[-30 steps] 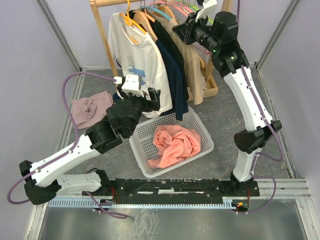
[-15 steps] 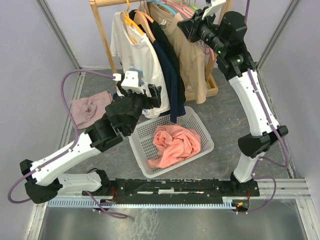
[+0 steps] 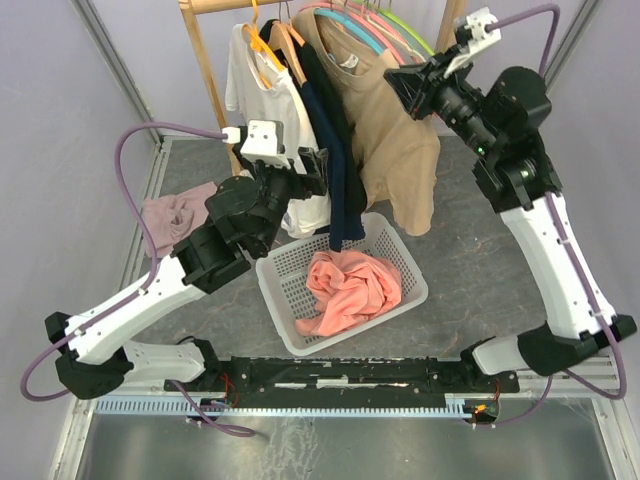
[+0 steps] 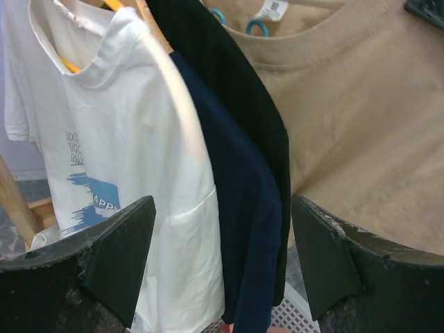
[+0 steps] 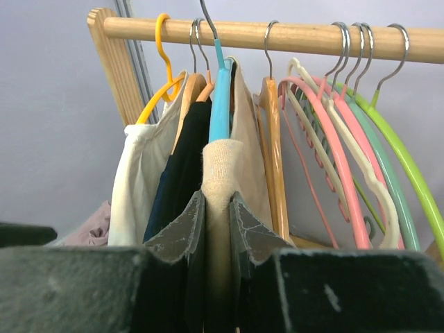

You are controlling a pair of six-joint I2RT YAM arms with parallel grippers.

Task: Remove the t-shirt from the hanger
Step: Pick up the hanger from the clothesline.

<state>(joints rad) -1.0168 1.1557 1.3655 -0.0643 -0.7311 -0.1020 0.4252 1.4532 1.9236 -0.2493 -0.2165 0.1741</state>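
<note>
A: Listing the top view?
B: Tan t-shirt [image 3: 395,150]: hung on the rack, hem near the basket [image 3: 418,290]; right gripper [image 3: 405,88] at its shoulder.
A: Left wrist?
B: Left gripper [image 4: 222,243]: jaws wide, holding nothing; white shirt [image 4: 139,152] and navy shirt [image 4: 243,208] ahead.
A: Right wrist?
B: Fingers [image 5: 182,232] pinched on the tan shoulder, which sits over the blue hanger [image 5: 220,104], below the wooden rail [image 5: 277,35].
</note>
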